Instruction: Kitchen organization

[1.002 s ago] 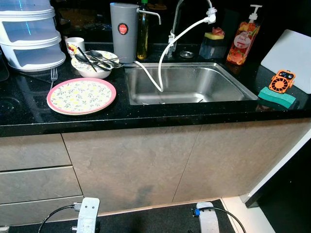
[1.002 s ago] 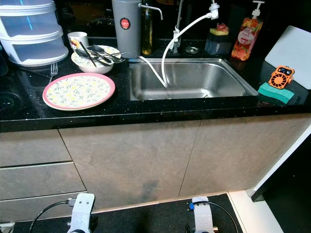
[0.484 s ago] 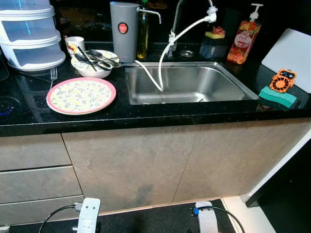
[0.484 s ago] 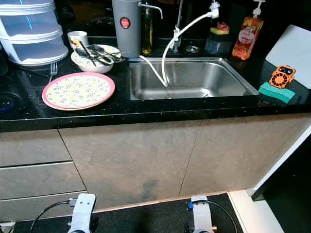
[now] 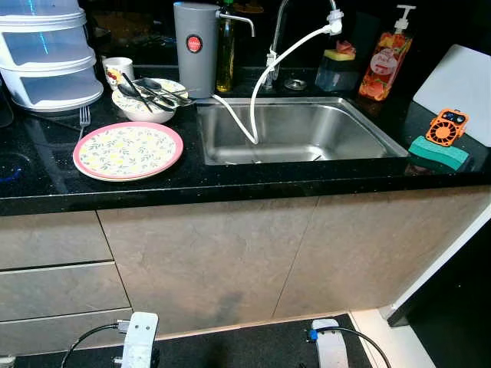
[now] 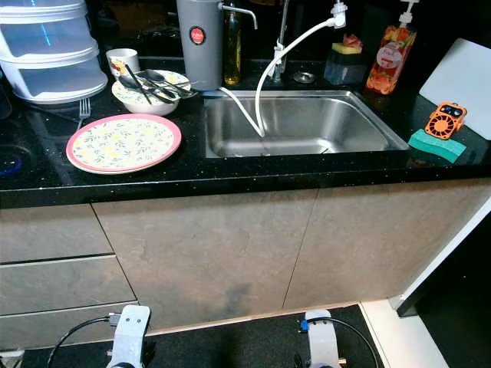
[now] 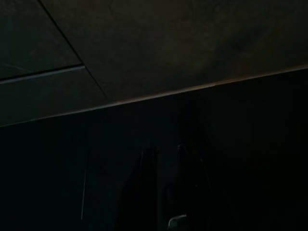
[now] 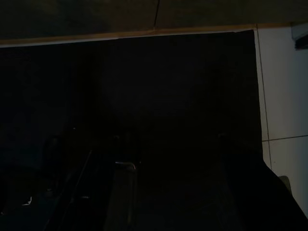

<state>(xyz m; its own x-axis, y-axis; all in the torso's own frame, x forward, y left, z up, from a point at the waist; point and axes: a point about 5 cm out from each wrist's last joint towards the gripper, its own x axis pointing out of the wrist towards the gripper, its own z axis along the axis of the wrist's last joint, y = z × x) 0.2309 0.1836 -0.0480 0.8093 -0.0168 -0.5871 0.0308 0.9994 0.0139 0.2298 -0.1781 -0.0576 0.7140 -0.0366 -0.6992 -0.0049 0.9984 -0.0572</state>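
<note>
Both arms idle low; finger state cannot be told. Risk: cutlery (image 5: 153,92) heaped in bowl (image 5: 146,106) spilling if jolted.

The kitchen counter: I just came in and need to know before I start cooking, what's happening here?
Nothing is being handled right now. The robot stands facing the sink with both arms hanging low by the cabinet fronts. On the black counter to the left of the sink sit a pink-rimmed plate, a fork and a bowl of cutlery. A green sponge lies on the right.
</note>
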